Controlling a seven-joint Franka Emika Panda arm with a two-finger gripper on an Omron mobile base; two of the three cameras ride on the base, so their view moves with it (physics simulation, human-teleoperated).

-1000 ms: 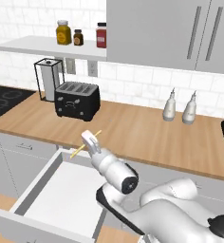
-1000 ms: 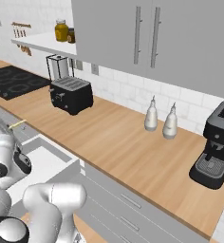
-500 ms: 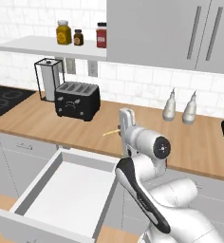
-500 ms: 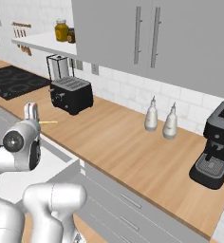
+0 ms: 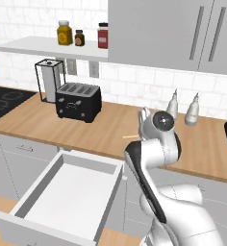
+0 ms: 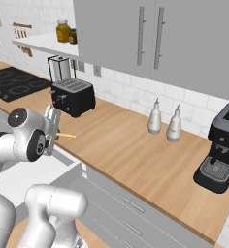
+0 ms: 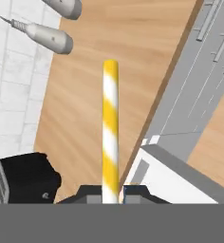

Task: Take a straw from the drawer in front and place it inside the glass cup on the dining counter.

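My gripper (image 7: 110, 195) is shut on the lower end of the straw (image 7: 110, 128), a thin stick striped yellow and white that points away from the hand. The hand (image 5: 141, 130) hangs over the wall counter's front edge, right of the open drawer (image 5: 62, 192), and the straw (image 5: 131, 137) juts out to the left. From the right base view the gripper (image 6: 53, 131) holds the straw (image 6: 67, 136) level above the counter's edge beside the drawer (image 6: 36, 177), whose white inside is bare. The glass cup and the dining counter are out of view.
A black toaster (image 5: 78, 102) stands on the wood wall counter (image 5: 110, 129), with two pale bottles (image 5: 182, 106) further right and a black coffee machine (image 6: 222, 147) at the far right. Grey cabinets hang above. A shelf (image 5: 48, 47) with jars is at upper left.
The arm has swung up and to the right, from over the open drawer to above the counter's front edge. The straw stayed in the shut gripper.
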